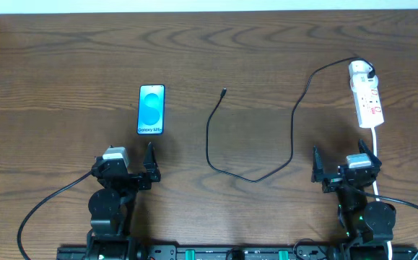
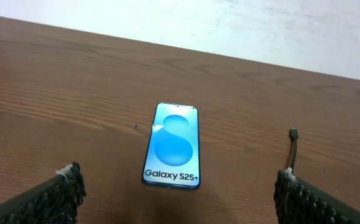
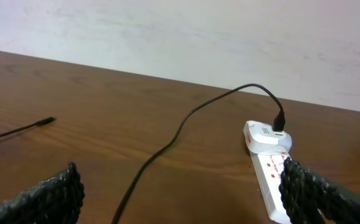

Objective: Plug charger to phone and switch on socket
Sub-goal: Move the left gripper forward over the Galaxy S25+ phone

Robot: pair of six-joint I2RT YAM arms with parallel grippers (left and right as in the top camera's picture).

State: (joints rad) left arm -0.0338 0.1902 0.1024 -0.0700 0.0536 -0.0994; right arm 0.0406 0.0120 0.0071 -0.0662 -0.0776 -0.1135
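Charger: 1, a thin black cable lying loose on the counter, nothing gripping it. Pincers: 2.

Left pincer is spread wide and empty. Both padded fingers sit at the lower corners of the left wrist view with the phone's near end showing between them. The tips are well above the counter.

Right pincer is the same: spread wide, holding nothing, not touching the cable or the strip.

Phone: 1, flat, face up, screen lit blue and reading "Galaxy S25+". It lies just ahead of the left pincer and a bit to its right, with the text end nearest the pincer, clear of the fingers.

Connector tip: 1, free on the wood to the right of the phone, well apart from it and roughly level with its far end. From the tip the cable drops toward the robot, loops across mid-counter, then climbs to the white plug.

Socket: 1, a white power strip with red marks on its face, ahead of the right pincer and lying roughly lengthwise away from it. The white plug is seated at its far end. White cord: 1, leaving the strip's near end and passing close by the right pincer's right side.

The far counter edge runs close behind the strip and somewhat further behind the phone, with pale wall beyond it. Bare wood lies left of the phone, between phone and tip, and inside the cable loop. The right arm's side is tighter, with the cable on one side and the cord on the other.
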